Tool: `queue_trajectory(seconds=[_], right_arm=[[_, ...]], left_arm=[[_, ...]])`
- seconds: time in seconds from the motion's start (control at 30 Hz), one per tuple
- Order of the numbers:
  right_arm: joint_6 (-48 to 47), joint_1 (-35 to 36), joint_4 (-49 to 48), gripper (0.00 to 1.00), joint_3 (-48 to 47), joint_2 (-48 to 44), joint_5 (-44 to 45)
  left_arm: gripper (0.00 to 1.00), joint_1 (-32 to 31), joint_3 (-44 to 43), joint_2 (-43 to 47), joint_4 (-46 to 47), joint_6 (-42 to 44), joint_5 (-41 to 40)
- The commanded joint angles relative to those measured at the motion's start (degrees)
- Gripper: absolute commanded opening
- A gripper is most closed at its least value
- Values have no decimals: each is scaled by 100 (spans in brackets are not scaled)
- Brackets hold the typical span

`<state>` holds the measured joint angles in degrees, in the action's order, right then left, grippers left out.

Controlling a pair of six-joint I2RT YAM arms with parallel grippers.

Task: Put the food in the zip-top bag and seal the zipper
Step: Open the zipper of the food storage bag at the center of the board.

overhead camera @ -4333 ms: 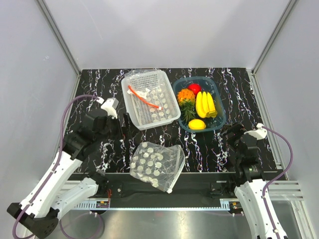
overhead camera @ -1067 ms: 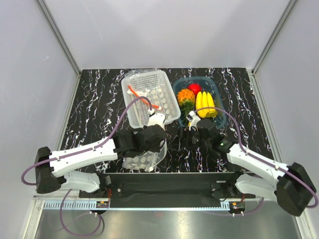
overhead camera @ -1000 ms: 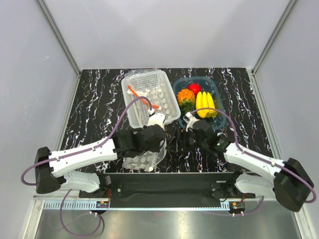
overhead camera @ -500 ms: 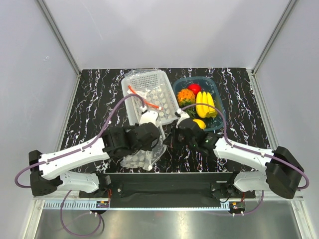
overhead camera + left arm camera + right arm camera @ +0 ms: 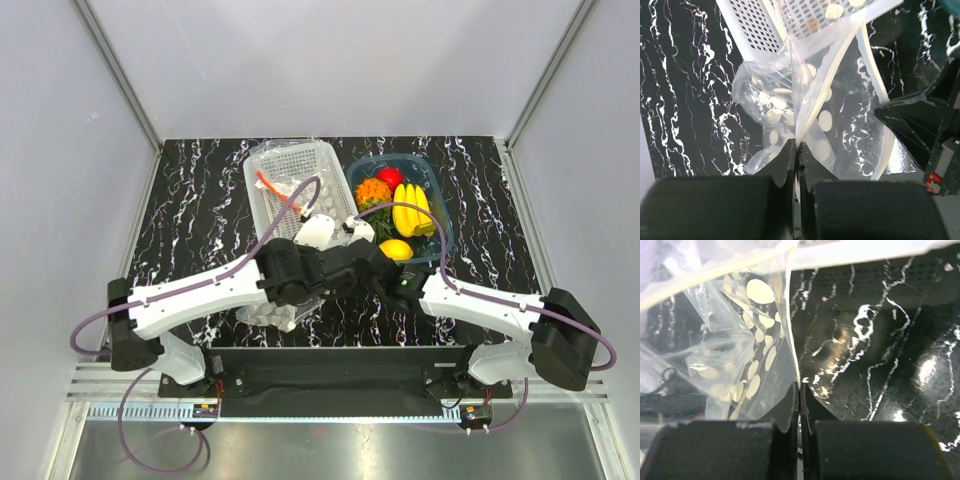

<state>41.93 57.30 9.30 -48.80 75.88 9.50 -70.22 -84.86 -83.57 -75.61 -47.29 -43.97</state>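
The zip-top bag [image 5: 268, 312], clear with white dots, hangs crumpled between both arms at the table's front middle. My left gripper [image 5: 303, 277] is shut on a fold of the bag [image 5: 775, 105] by the pale zipper [image 5: 812, 112]. Just to its right, my right gripper [image 5: 347, 270] is shut on the bag's edge [image 5: 740, 355], with the zipper [image 5: 791, 330] running up from its jaws. The food lies in the blue tub [image 5: 438, 205]: orange piece [image 5: 372, 190], red fruit [image 5: 390, 177], banana bunch [image 5: 412, 208] and lemon [image 5: 396, 249].
A white perforated basket [image 5: 290, 165] stands behind the bag, left of the tub, holding a red-edged dotted bag. The right gripper's black body [image 5: 920, 125] fills the right side of the left wrist view. Grey walls enclose the black marbled table [image 5: 190, 190].
The right arm has swung left from the tub to the bag and its jaws have shut on the bag's edge. The left arm has shifted right and its jaws have shut on the bag.
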Motion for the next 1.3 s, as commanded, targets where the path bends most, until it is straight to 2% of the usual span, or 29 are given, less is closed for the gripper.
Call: queue_trajectory(seconds=[0.0,0.13,0.3,0.4,0.43,0.47,0.53,0.57,0.67,0.7,0.73,0.8,1.03,1.2,1.27], right_arm=[[122,36,-60,0,116,-37,368],[113,36,37,1,221,-143,491],[-18,36,247,2,186,-117,649],[-27,27,379,4,160,-56,746],[-36,27,371,7,160,-38,755],[-71,36,345,19,177,-38,747],[-89,36,292,28,186,-38,703],[-132,27,266,37,186,-47,694],[-211,27,221,48,116,-82,650],[-229,10,221,59,90,-82,624],[-264,9,239,64,63,-90,597],[-308,-8,291,70,-7,-143,554],[-423,-122,467,79,-130,-503,483],[-607,-359,915,82,-314,-776,535],[-686,-700,1047,82,-332,-881,466]], left_arm=[[0,-115,-189,-1,-1316,-360,-560],[0,-63,-119,138,-1237,-404,-745],[0,359,547,639,26,632,-131],[0,579,751,816,99,703,-130],[0,640,786,877,152,729,-121],[0,658,874,904,213,860,9],[0,693,945,1026,512,1036,194],[0,702,980,1070,600,1185,369],[0,790,1138,1185,934,1414,616],[0,816,1173,1194,1048,1459,661],[0,843,1200,1177,1110,1511,687],[0,860,1287,1141,1259,1600,775],[0,869,1332,957,1629,1758,1030],[0,869,1358,921,1769,1802,1118],[0,869,1376,939,1796,1811,1171]])
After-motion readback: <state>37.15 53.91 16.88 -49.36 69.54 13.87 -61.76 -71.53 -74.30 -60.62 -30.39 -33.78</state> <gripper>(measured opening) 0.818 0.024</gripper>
